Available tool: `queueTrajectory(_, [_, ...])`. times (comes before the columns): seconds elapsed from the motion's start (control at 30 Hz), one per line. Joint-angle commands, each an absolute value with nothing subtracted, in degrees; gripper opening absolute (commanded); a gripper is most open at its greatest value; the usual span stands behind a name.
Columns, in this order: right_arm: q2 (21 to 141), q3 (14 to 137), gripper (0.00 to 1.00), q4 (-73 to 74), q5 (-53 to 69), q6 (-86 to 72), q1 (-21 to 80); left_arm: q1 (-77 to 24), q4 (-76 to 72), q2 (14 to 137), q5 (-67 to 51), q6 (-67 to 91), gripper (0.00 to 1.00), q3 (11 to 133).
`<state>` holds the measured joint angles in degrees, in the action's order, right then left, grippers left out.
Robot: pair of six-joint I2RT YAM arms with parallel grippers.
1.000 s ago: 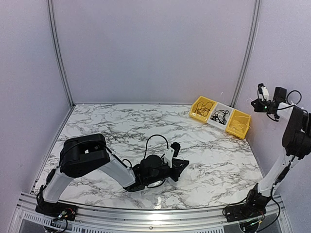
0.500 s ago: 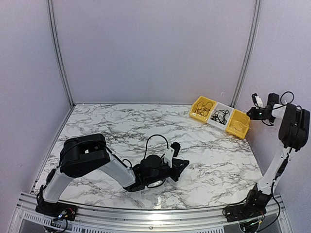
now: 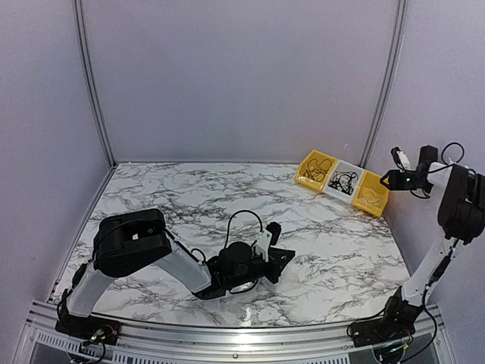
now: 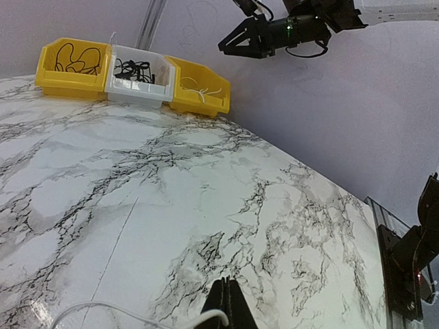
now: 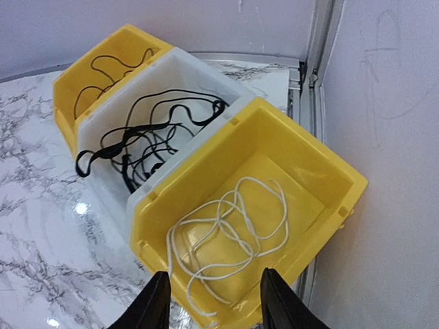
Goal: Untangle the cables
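Thin black cables [image 5: 147, 137] lie tangled in the white middle bin [image 5: 199, 75]. One more black cable [image 5: 110, 68] lies in the left yellow bin [image 5: 130, 38]. A white cable [image 5: 233, 233] lies coiled in the right yellow bin [image 5: 322, 154]. Just above that bin hangs my right gripper [image 5: 215, 274], open, with nothing between its fingers; the top view shows it [image 3: 386, 180] at the far right. My left gripper [image 4: 229, 282] is shut, low over the marble near the table's middle [image 3: 286, 256]. A thin white strand [image 4: 137, 317] curls by the base of its jaws; I cannot tell if it is pinched.
The three bins [image 3: 342, 180] stand in a row at the table's back right corner, next to a metal post [image 3: 383, 83]. Grey walls close in the marble table [image 3: 189, 189] on three sides. A thin black loop [image 3: 244, 216] rises by the left wrist.
The right arm has swung down and left toward the right yellow bin, and its jaws have opened. The left arm has not moved.
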<state>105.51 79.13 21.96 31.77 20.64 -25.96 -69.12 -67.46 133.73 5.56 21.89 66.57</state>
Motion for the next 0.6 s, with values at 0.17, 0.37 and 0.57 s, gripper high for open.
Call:
queueTrajectory(0.17, [83.4,62.1,0.5,28.9,51.1,38.4,-15.8,-69.4,-69.4,125.3,2.4,17.6,0.02,63.4])
queueTrajectory(0.37, [80.2,59.6,0.51,43.4,59.9,46.6,-0.7,-69.1,-68.9,123.0,-3.5,16.5,0.02,62.9])
queueTrajectory(0.57, [81.6,60.2,0.53,45.4,64.1,43.0,13.2,-69.0,-67.7,124.0,-3.5,16.4,0.02,64.2])
